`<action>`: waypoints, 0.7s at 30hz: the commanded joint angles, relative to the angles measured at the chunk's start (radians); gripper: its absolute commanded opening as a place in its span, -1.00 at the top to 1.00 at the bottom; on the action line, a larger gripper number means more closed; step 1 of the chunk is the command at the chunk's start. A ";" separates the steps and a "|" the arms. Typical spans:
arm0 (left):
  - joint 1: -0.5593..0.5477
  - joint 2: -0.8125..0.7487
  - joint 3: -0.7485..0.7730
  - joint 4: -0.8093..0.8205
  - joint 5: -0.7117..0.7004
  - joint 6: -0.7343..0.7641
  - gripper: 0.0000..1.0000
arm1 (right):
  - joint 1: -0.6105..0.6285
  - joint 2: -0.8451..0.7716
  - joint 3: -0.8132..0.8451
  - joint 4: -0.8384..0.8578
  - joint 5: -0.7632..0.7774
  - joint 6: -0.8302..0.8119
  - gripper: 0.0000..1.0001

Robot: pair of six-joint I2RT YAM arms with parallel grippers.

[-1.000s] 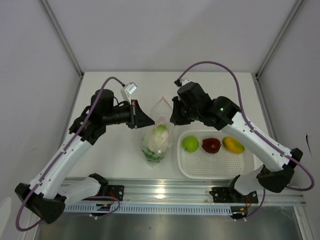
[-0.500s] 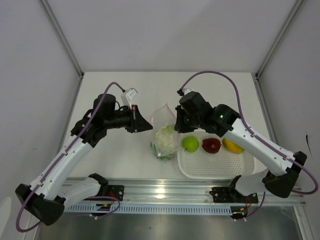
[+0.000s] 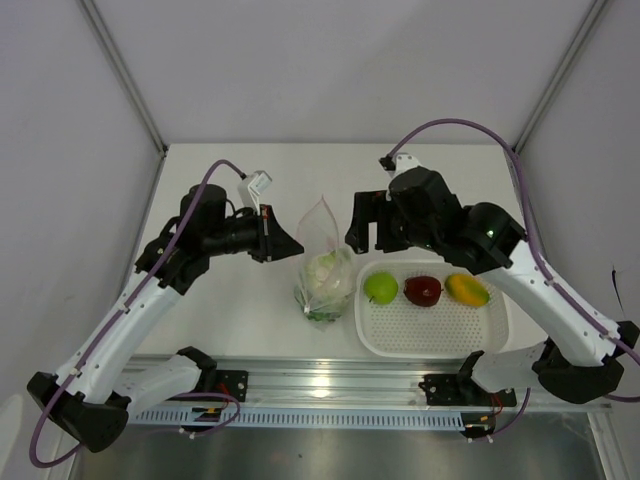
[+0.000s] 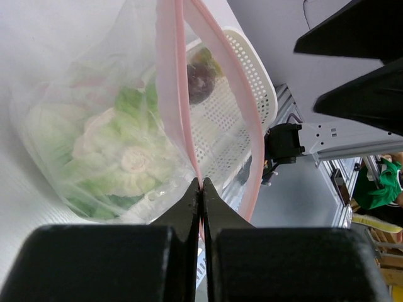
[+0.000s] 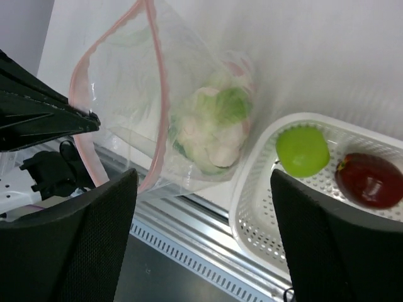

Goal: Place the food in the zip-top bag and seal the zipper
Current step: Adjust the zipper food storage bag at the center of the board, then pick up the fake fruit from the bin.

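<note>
The zip-top bag (image 3: 322, 262) hangs by its mouth edge, clear with a pink zipper (image 4: 182, 94). My left gripper (image 3: 298, 245) is shut on that pink strip, fingertips pressed together (image 4: 201, 185). Inside the bag lie white cauliflower (image 5: 211, 135) and green lettuce (image 5: 232, 104). My right gripper (image 3: 365, 225) is open and holds nothing, its fingers wide apart (image 5: 201, 233) just right of the bag's mouth. A green apple (image 3: 380, 288), a dark red apple (image 3: 422, 291) and a yellow-orange fruit (image 3: 466, 290) sit in the basket.
The white perforated basket (image 3: 430, 340) stands right of the bag, near the front edge. A metal rail (image 3: 330, 385) runs along the table's near edge. Grey walls close in the left, right and back.
My right gripper has opened and drawn back up and to the right, away from the bag's mouth. The bag has swung slightly, still hanging from my left gripper.
</note>
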 commanded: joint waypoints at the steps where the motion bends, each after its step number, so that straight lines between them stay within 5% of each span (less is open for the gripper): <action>1: 0.005 -0.015 0.004 0.039 0.009 -0.001 0.99 | -0.027 -0.086 0.068 -0.085 0.067 -0.004 -0.78; 3: 0.005 -0.010 0.007 0.043 0.014 -0.003 0.99 | -0.055 -0.113 0.061 -0.122 0.116 0.013 -0.99; 12: 0.005 -0.007 -0.007 0.058 0.027 -0.007 0.99 | -0.256 -0.286 -0.240 -0.173 0.233 0.162 -0.99; 21: 0.005 -0.010 -0.011 0.063 0.040 -0.007 0.99 | -0.566 -0.443 -0.605 -0.001 0.012 0.274 -0.96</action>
